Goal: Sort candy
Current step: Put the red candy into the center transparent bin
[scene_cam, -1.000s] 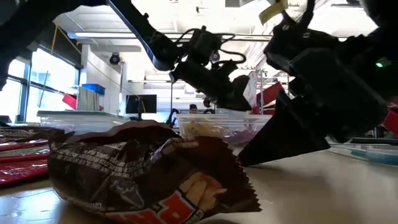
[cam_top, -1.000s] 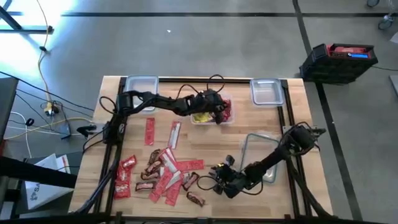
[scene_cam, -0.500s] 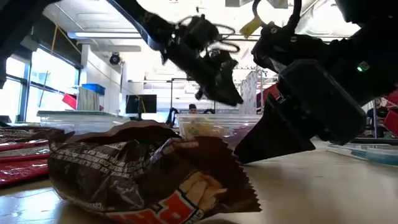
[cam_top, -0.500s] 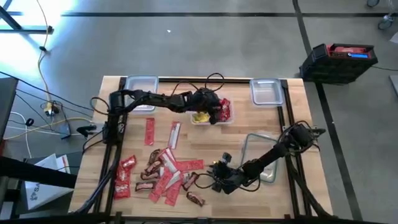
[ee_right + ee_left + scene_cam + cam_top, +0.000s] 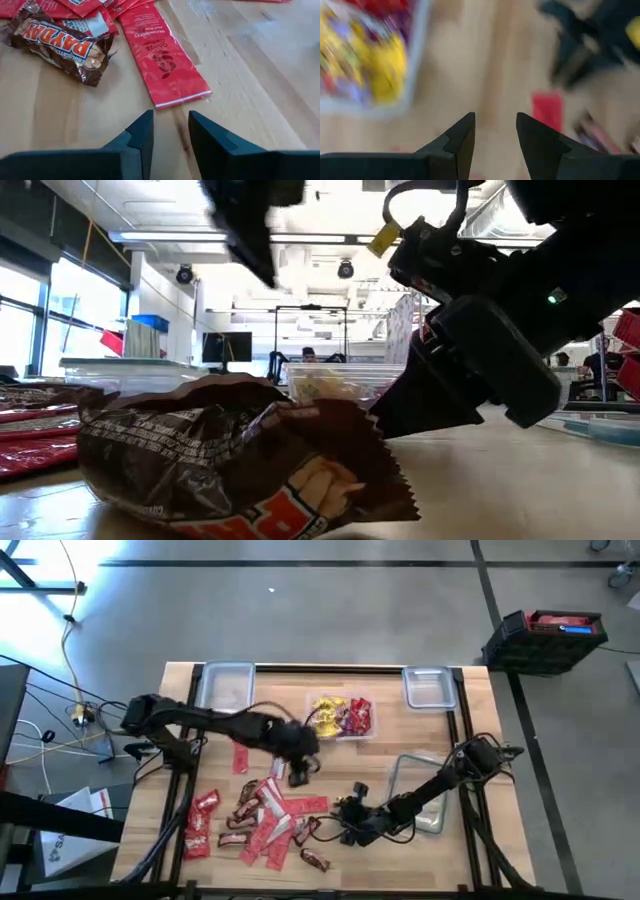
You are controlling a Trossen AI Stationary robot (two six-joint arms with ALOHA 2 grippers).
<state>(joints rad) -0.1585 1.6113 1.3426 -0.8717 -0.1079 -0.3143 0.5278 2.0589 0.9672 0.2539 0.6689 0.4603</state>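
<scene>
Candy pile (image 5: 262,822) lay on table's (image 5: 330,755) near-left part: flat red packets, dark brown mini bars; I read "PAYDAY" on brown bar (image 5: 62,46) beside long red packet (image 5: 165,60). Clear tray (image 5: 342,717) at table's far middle held yellow, red, purple sweets; two other clear trays (image 5: 225,682) (image 5: 430,685) at far corners. Left gripper (image 5: 494,145) hung above wood near pile, fingers parted, empty. Right gripper (image 5: 169,135) sat low just before red packet, fingers parted, empty

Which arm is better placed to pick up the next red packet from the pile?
Right. The right gripper sits low, open, right before a red packet; the left gripper is above the pile's far edge, empty.
</scene>
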